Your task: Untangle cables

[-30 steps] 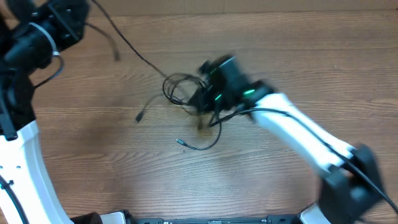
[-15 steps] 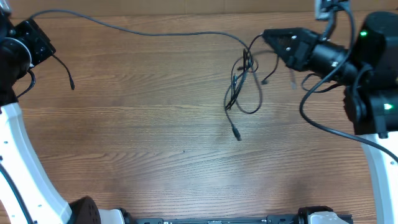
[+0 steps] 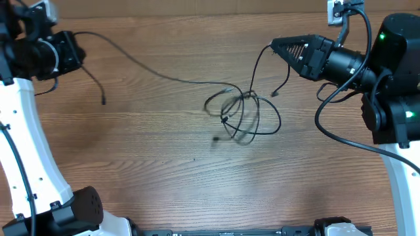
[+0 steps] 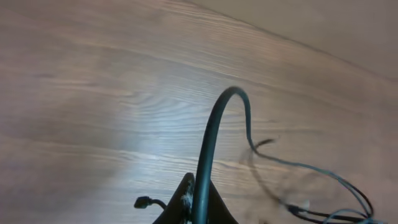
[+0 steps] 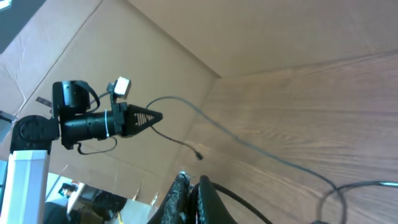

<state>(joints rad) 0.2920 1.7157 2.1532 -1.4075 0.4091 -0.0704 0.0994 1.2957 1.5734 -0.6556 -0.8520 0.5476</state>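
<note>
The cables (image 3: 226,118) have spread into wider loops; the left tool (image 3: 79,52) shifted inward.

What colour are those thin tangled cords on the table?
The cables are black, clearest in the overhead view.

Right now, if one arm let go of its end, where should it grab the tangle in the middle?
Take the wide outer loop on the tangle's right side, coming down from above on the right gripper's side. That loop looks to lie flat and alone on the table, clear of the crossings bunched at the left, so the fingers would likely pinch one strand only.
</note>
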